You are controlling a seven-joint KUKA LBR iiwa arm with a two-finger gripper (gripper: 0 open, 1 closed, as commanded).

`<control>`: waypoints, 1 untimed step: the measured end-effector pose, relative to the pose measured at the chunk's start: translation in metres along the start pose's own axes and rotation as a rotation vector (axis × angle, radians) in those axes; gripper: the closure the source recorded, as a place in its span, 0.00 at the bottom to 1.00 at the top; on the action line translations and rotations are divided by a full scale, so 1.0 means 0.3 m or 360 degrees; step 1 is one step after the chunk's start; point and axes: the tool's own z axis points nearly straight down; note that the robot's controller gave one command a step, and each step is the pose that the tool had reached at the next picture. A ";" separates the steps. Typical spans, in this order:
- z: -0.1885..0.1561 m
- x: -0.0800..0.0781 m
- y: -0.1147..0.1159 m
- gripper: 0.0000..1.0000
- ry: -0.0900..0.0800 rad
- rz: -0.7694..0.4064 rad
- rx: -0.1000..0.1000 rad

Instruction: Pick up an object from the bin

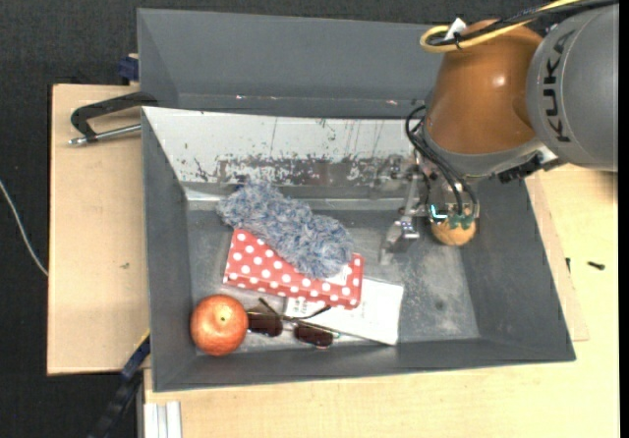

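Observation:
My gripper (pixel 428 225) hangs low over the right back part of the bin floor, under the arm's orange cover. It is open, one grey fingertip (pixel 401 232) to the left and the other by a small tan round thing (pixel 455 230) with a green spot. That thing sits against the right finger, and whether it is touched I cannot tell. A blue-grey knitted cloth (pixel 285 228) lies left of the gripper, apart from it. Under the cloth's front edge lies a red cloth with white dots (pixel 280 274).
A white card (pixel 378 313) lies in front of the red cloth, with dark sunglasses (pixel 290 326) beside it. A red apple (pixel 218 325) sits in the front left corner. Bare floor lies in front of the gripper at the right.

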 end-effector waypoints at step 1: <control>-0.014 -0.006 0.000 0.00 -0.0013 0.0000 0.0000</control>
